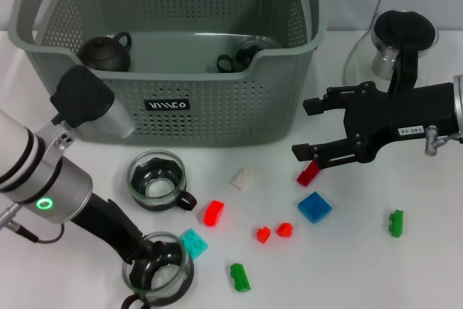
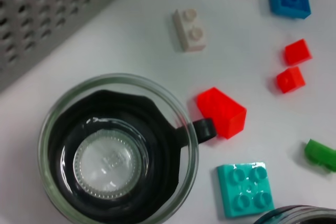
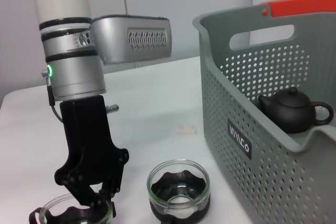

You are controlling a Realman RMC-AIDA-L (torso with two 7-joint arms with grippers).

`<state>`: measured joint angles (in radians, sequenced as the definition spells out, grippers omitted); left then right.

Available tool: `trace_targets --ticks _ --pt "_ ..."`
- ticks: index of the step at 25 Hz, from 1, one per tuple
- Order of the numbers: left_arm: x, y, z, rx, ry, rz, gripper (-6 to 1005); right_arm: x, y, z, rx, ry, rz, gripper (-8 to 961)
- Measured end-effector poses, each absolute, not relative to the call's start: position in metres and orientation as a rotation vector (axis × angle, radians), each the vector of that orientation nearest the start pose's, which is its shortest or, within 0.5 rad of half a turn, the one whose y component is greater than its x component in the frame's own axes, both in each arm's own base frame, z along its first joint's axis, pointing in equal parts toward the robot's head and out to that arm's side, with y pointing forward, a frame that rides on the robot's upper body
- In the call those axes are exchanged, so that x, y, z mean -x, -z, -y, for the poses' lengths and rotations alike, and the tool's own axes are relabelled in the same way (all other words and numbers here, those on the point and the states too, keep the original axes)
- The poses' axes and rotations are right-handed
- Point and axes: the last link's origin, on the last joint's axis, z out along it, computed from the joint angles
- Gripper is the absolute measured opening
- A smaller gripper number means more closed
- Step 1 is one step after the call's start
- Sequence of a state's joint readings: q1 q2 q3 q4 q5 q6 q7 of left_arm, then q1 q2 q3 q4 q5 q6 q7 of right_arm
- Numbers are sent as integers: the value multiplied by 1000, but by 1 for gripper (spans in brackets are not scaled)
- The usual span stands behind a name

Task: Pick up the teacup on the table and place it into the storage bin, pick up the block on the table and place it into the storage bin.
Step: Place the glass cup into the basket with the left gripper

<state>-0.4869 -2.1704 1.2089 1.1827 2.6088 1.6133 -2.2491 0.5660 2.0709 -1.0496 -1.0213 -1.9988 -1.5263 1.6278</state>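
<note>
Nearest: left gripper (image 1: 145, 255), fingers closed over the rim of a clear glass teacup (image 1: 158, 278) with black base, at the table's front edge. Just behind, a second identical teacup (image 1: 157, 179), upright, black handle. Scattered beside: teal block (image 1: 193, 243), red block (image 1: 213, 212), white block (image 1: 241, 179), blue block (image 1: 314, 206). Mid-right: right gripper (image 1: 305, 129), fingers spread wide, holding nothing, above a dark-red block (image 1: 308, 173). Farthest: storage bin (image 1: 217, 106), grey-green, perforated, orange-tipped handles, containing a dark teapot (image 1: 105, 52).

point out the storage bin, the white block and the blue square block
storage bin (image 1: 239, 110), head view, on its perforated front wall right of the black label
white block (image 1: 241, 179), head view, on its studded top face
blue square block (image 1: 314, 207), head view, on the middle of its top face
</note>
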Motion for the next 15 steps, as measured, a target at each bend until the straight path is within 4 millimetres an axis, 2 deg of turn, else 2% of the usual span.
trace_targets --ticks 6,10,15 --pt "238 18 -308 2793 -417 1096 52 -190 -7 -356 2918 -387 -310 868" --pt "228 2 -305 2840 -250 1161 52 -193 -12 -357 2907 -381 -316 868" --pt "200 -38 -308 2944 284 1157 52 -198 -17 -357 2911 -367 -332 868"
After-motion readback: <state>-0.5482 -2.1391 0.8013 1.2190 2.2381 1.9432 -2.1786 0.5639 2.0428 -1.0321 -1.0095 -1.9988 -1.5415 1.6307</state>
